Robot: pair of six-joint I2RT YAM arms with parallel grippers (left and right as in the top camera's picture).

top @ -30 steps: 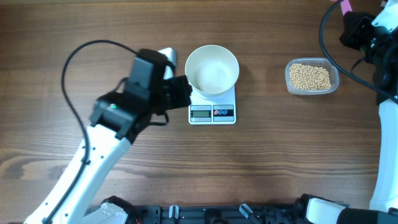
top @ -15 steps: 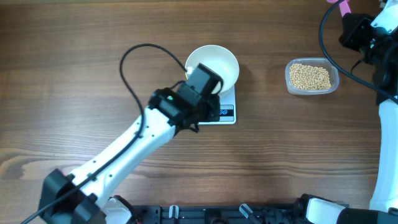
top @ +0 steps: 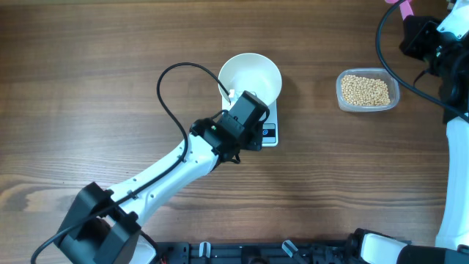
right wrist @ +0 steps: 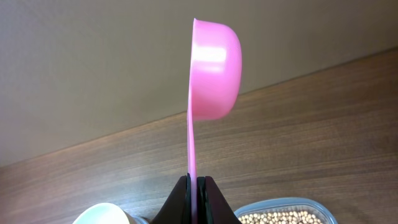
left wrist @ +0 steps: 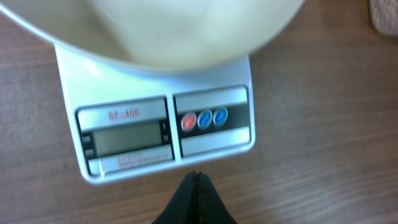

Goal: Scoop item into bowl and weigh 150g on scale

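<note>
Now the scale's (left wrist: 165, 121) display faces closed left end effector (left wrist: 198, 186); right one (right wrist: 196, 186) clamps scoop (right wrist: 211, 68).

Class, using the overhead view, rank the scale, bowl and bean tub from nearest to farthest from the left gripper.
1. Scale: left gripper at its front edge.
2. Bowl: on the scale, just beyond.
3. Bean tub: far right.

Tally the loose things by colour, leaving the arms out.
White: 2, the bowl and the scale
Pink: 1, the scoop
Clear: 1, the tub of beans
Total: 4
</note>
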